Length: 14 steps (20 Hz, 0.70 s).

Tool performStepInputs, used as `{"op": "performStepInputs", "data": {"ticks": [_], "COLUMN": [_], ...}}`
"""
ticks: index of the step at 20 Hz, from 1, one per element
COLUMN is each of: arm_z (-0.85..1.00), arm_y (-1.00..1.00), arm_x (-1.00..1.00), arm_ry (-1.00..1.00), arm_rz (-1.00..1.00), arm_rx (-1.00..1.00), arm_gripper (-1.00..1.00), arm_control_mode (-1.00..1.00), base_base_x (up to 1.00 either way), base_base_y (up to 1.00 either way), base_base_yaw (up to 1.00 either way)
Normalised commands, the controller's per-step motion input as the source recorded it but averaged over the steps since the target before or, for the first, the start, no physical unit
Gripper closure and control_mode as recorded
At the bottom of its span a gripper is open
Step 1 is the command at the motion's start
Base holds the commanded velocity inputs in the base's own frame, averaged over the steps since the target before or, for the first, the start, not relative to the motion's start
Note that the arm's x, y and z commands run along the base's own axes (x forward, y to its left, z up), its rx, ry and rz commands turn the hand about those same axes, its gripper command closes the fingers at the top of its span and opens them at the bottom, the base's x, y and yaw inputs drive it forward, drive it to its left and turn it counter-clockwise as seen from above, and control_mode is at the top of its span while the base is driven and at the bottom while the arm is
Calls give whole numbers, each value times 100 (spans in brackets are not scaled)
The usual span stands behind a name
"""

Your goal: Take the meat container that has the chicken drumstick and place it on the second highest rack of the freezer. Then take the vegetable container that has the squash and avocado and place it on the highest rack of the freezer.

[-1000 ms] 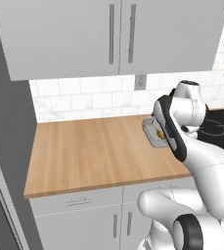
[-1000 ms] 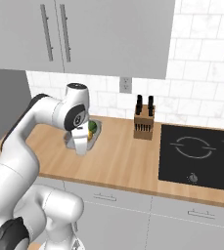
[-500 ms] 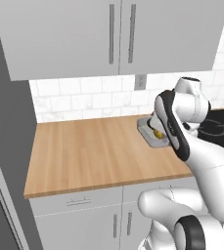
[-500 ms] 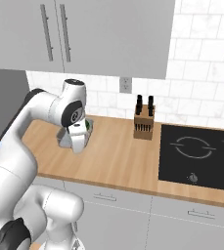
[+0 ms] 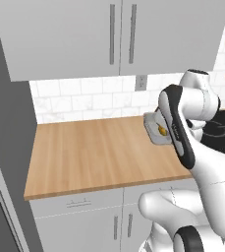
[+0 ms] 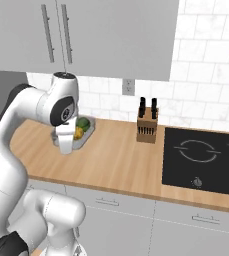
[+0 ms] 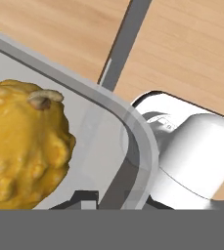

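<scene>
The white arm (image 5: 178, 123) rises from the base in front of the wooden counter (image 5: 94, 152). It folds sharply at the elbow, so the forearm slants down and the hand points at the worktop near the counter's right end. The gripper (image 6: 66, 148) is closed on the rim of the clear tray (image 7: 133, 127). A knobbly yellow squash (image 7: 20, 146) sits inside the tray, with the green avocado (image 6: 85, 124) just beyond it.

Over the past second the wrist has turned and the forearm has risen and drawn back a little toward the base. The tray has come round with it, though it has hardly travelled along the counter. It appears to hang just off the wood rather than rest on it, but the arm hides its underside, so that is uncertain. The base has not moved.

This looks like the start of the carry for the vegetable half of the job. The tray is secured and is being turned toward the left, with the whole trip to the freezer's top shelf still ahead.

The tall grey side of what is probably the freezer (image 5: 6, 128) stands at the counter's left end, well away from the tray. To the right of the tray, against the tiled wall, stands a knife block (image 6: 147, 127), and right of that lies the black cooktop (image 6: 201, 155). Grey wall cupboards (image 5: 114, 34) hang above the counter.
</scene>
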Motion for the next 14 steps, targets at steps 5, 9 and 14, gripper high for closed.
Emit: {"op": "performStepInputs", "data": {"ticks": [5, 9, 14], "arm_z": [14, 0, 0], "arm_y": [-3, -4, 0], "arm_x": [-2, 0, -3], "arm_ry": [0, 0, -1], "arm_rz": [-6, -1, 0], "arm_rx": [0, 0, 0], "arm_gripper": [100, 100, 100], "arm_control_mode": [-100, -100, 100], "base_base_x": [0, 0, -5], "base_base_y": [0, 0, 0], "base_base_yaw": [0, 0, 2]}}
